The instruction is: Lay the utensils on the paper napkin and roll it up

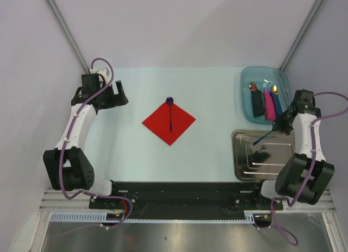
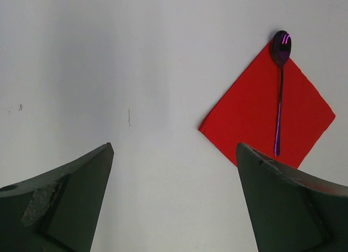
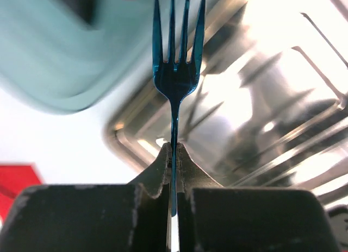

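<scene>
A red paper napkin (image 1: 161, 124) (image 2: 250, 116) lies diamond-wise at the table's middle. The purple-bowled spoon (image 1: 170, 112) (image 2: 279, 100) rests on it, bowl over the far corner. My right gripper (image 1: 280, 126) (image 3: 174, 151) is shut on the thin handle of the bright blue fork (image 1: 263, 137) (image 3: 176, 73), held above the metal tray's far edge with its tines pointing away from the gripper. My left gripper (image 1: 120, 94) (image 2: 174, 146) hangs open over bare table, left of the napkin, with nothing between its fingers.
A shiny metal tray (image 1: 244, 165) (image 3: 283, 100) sits at the near right. Behind it stands a teal bin (image 1: 247, 94) (image 3: 49, 62) holding dark and pink napkin rolls (image 1: 269, 106) with copper spoon heads poking out.
</scene>
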`<action>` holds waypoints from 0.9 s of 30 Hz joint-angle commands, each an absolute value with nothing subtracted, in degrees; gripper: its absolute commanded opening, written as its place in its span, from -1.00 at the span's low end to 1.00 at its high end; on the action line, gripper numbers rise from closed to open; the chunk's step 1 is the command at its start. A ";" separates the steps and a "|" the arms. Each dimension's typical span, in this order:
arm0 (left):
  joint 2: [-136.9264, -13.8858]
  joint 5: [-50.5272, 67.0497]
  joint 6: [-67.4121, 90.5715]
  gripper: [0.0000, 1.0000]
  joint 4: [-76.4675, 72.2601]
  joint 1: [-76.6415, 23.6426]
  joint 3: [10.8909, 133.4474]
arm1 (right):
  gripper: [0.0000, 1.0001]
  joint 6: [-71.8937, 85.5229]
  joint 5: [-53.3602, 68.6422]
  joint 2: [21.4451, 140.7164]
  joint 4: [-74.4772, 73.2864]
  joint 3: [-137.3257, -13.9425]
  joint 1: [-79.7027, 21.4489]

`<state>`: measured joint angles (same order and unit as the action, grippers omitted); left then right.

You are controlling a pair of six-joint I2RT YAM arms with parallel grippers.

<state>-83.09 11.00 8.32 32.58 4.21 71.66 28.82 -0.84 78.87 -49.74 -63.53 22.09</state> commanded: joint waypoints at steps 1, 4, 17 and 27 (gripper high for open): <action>-80.77 12.83 9.67 0.99 30.06 4.57 71.46 | -1.00 28.39 2.46 76.11 -47.66 -69.85 12.61; -80.51 12.66 9.06 0.99 29.71 4.48 71.46 | -1.00 28.57 1.68 77.77 -41.60 -74.50 4.68; -76.29 11.78 9.05 0.99 25.06 4.48 64.96 | -1.00 25.40 0.96 115.27 -32.52 -110.10 -24.25; -77.43 9.93 9.32 0.99 25.05 4.48 63.99 | -1.00 26.01 3.86 135.86 -33.05 -128.84 -31.29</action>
